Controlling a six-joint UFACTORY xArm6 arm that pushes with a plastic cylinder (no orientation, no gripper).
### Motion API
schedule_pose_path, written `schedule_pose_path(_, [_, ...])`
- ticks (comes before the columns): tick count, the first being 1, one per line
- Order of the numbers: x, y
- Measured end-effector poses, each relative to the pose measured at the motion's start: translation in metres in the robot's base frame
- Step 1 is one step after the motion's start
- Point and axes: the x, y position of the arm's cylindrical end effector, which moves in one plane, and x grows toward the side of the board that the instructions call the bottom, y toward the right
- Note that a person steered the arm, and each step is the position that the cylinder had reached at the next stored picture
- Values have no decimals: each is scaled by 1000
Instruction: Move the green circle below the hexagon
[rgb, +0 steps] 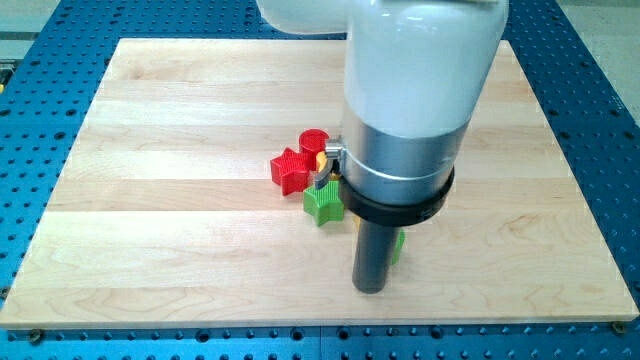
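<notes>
End effector: bare rod, no jaws, holds nothing; my tip (371, 288) rests low on the tabletop (180, 240).
Green circle: probably the green sliver (399, 246) touching the rod's right side; shape mostly hidden.
Hexagon: not identifiable; arm covers it.
Cluster: red star (288, 170), red round block (314, 142), green star (323, 203), up-left of tip.
Room: open board leftward, rightward; bottom edge near.

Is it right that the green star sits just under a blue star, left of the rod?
Not quite. In the camera view, the star above the green star is red, not blue. Both do sit left of my tip.
</notes>
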Motion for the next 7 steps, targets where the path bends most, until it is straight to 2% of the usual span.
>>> schedule_pose_path(3, [-29, 102])
schedule_pose_path(4, [-50, 77])
schedule_pose_path(6, [-51, 5])
schedule_pose_path(7, [-51, -12])
